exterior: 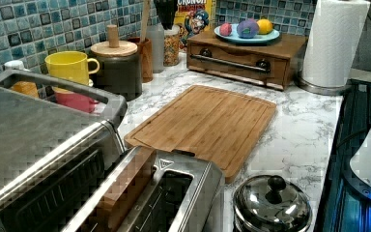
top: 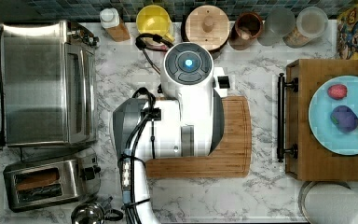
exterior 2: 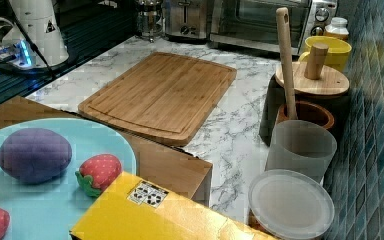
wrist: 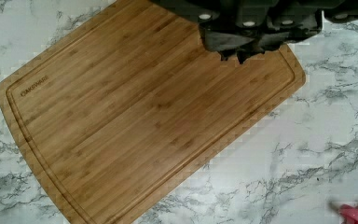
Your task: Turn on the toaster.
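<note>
The toaster (top: 46,182) is a small shiny steel box at the top view's lower left, with a bread slice (top: 38,179) in one of its two dark slots. Its black lever and knob (top: 92,171) face the cutting board. The toaster's slots (exterior: 164,193) sit at the bottom of the left view, and the toaster (exterior 2: 186,17) stands far back in the right view. In the wrist view my gripper (wrist: 240,56) hangs shut and empty above the bamboo cutting board (wrist: 135,121). My arm (top: 186,107) covers the gripper in the top view, well right of the toaster.
A large steel toaster oven (top: 46,84) stands right behind the toaster. A lidded steel pot (exterior: 270,203) sits beside the toaster's lever end. Mugs and jars (top: 207,25) line the tiled wall. A wooden drawer box (top: 307,130) carries a blue plate of toy fruit, beside a paper towel roll (exterior: 333,38).
</note>
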`<state>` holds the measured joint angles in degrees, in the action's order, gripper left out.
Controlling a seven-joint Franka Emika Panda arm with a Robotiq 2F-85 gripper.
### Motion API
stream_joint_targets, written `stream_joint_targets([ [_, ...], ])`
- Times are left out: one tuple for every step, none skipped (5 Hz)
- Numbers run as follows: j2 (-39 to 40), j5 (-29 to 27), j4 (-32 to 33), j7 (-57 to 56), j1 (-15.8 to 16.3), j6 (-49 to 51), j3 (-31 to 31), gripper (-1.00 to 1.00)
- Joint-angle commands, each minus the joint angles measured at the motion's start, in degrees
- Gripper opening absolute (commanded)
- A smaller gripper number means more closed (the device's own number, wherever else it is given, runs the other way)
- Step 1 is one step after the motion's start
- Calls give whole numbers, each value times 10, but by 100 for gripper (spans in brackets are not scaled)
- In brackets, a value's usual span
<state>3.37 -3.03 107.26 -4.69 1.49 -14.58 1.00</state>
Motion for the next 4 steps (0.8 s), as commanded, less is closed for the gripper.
stream_joint_targets([
  [-8, -30, 20, -41, 4, -19, 7, -100],
  [-32, -33, 61, -71, 20, -46, 25, -100],
  [-56, -55, 103, -114, 38, -77, 42, -100],
  [-94, -96, 150, -162, 46, -112, 53, -100],
])
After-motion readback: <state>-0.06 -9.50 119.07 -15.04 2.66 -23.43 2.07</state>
